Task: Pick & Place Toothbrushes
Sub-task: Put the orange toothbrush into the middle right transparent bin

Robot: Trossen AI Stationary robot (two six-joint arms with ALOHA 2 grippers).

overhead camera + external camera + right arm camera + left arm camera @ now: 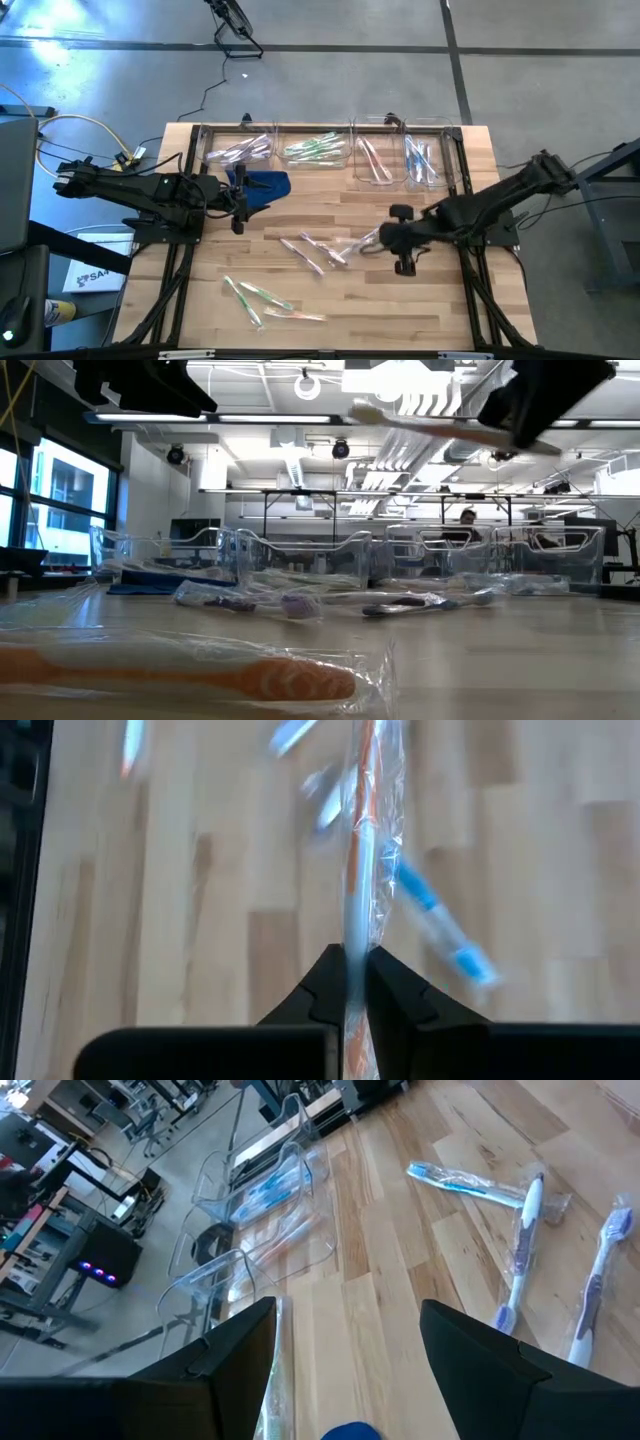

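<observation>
Right gripper [352, 982]: fingers pinched nearly together on a wrapped toothbrush [361, 870] with an orange-and-white handle, lifted clear of the table [440, 310].
Held toothbrush: stuck out past the fingertips, roughly level in the low view [440, 426], above the loose toothbrushes at mid-table.
Left gripper [345, 1345]: fingers spread wide, nothing between them; it hung by the blue cloth [262, 185], just in front of the row of clear bins [330, 150].
Loose toothbrushes: one cluster [320, 250] lay in front of the bins at mid-table, beside the right gripper; a second cluster [262, 300] lay farther from the bins, toward the table's front edge.
Binned toothbrushes: green, pink and blue ones sat sorted in the bins.
Open room: bare wood lay in front of the bins on the right side and along the front edge.
Hard to make out: the held brush's head was blurred; the bins' contents were unclear in the low view.
</observation>
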